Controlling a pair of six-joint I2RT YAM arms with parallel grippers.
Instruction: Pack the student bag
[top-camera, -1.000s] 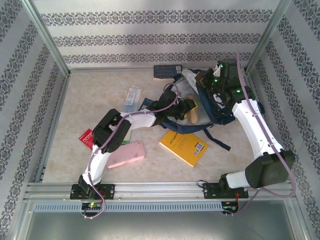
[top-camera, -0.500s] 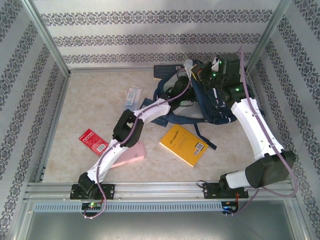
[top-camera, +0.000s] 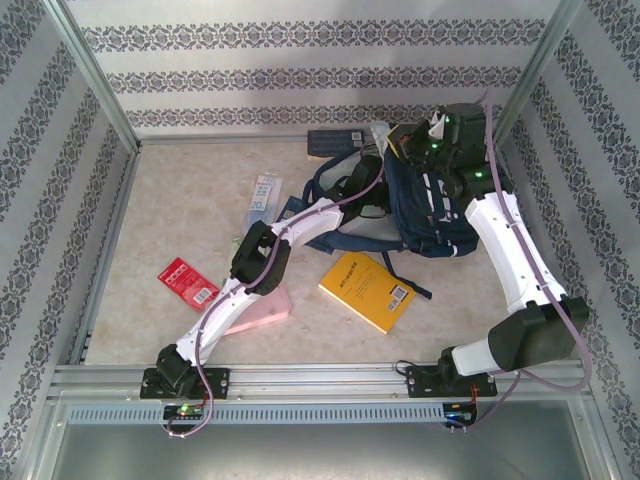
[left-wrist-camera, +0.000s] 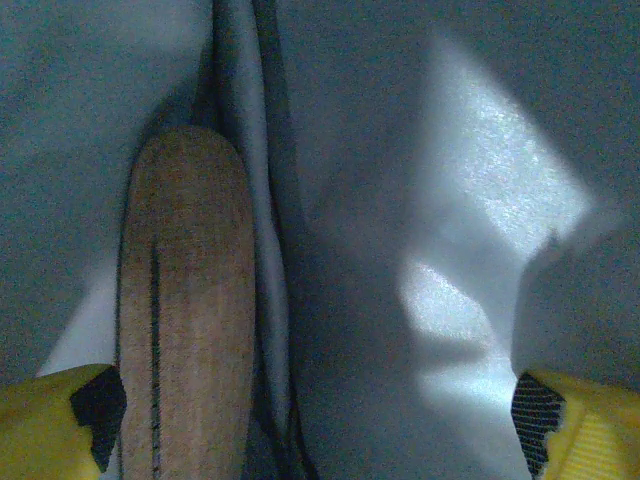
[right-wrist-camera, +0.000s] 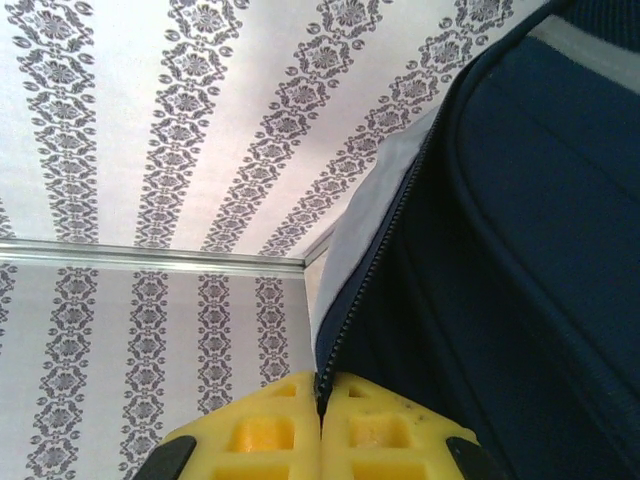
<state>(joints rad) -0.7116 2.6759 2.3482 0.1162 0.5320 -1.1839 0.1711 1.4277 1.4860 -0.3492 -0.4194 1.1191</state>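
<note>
On marbled beige table (top-camera: 170, 200), between damask-striped walls (top-camera: 300, 60): soft navy student bag (top-camera: 430, 215) at the far right.
Stretched out long into its open mouth, left gripper (left-wrist-camera: 320, 425) with yellow fingers (left-wrist-camera: 50, 430) spread wide over smooth grey lining (left-wrist-camera: 400, 150), beside a brown, round-ended pencil case (left-wrist-camera: 185, 300). Raised at the far rim, right gripper (right-wrist-camera: 322, 410) pressed together, pinching the zipper edge (right-wrist-camera: 385, 230).

A yellow book (top-camera: 367, 291) was laid on the table (top-camera: 170, 210), well apart from a red packet (top-camera: 187, 283). A pink case (top-camera: 264, 312) was seen between them, and a dark box (top-camera: 333, 141) by the back wall.
</note>
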